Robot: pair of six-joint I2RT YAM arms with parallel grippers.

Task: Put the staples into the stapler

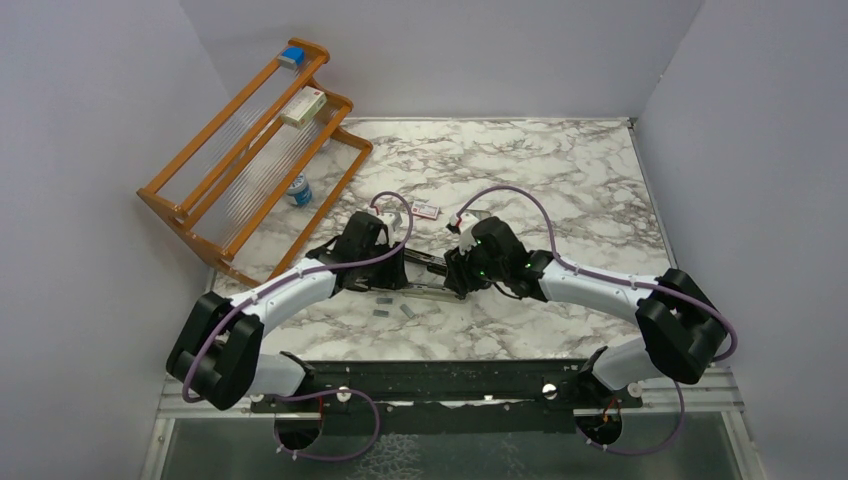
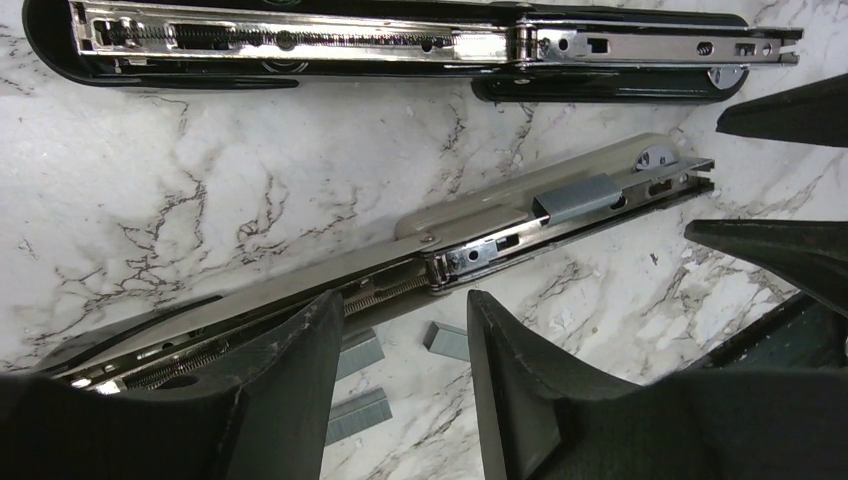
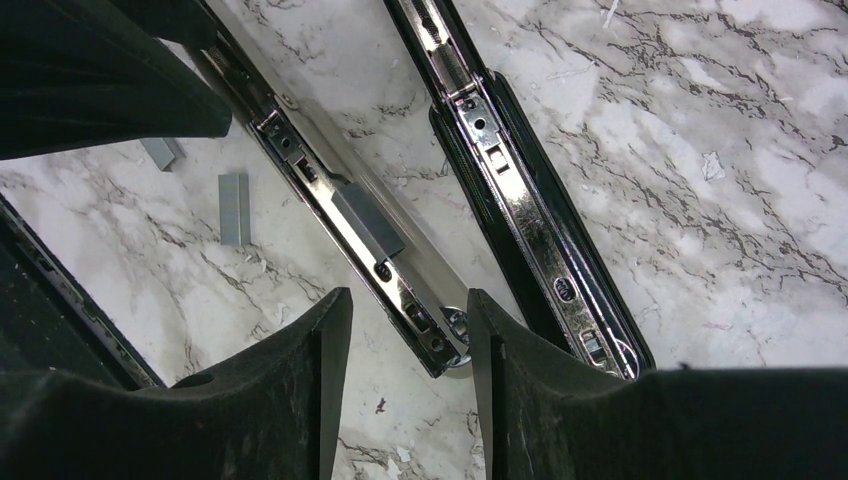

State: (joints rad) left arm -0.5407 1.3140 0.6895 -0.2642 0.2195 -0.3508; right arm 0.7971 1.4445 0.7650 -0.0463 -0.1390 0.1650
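Two staplers lie opened flat, side by side on the marble table (image 1: 600, 180), the black stapler (image 2: 300, 40) beyond the grey stapler (image 2: 470, 215). One strip of staples (image 2: 582, 197) sits on the grey stapler's rail. Loose strips (image 2: 445, 340) lie on the marble just beside it. Both hands stand half open and hold nothing: the left gripper (image 2: 405, 300) is over the grey stapler's spring end, the right gripper (image 3: 410, 295) astride its tip. The lettering on the red-and-white packet (image 1: 428, 210) is too small to read. Bare marble extends to the right.

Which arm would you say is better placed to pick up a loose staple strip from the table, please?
Left: loose staples lie right between the open left gripper's fingers, while the right gripper straddles the grey stapler's end.
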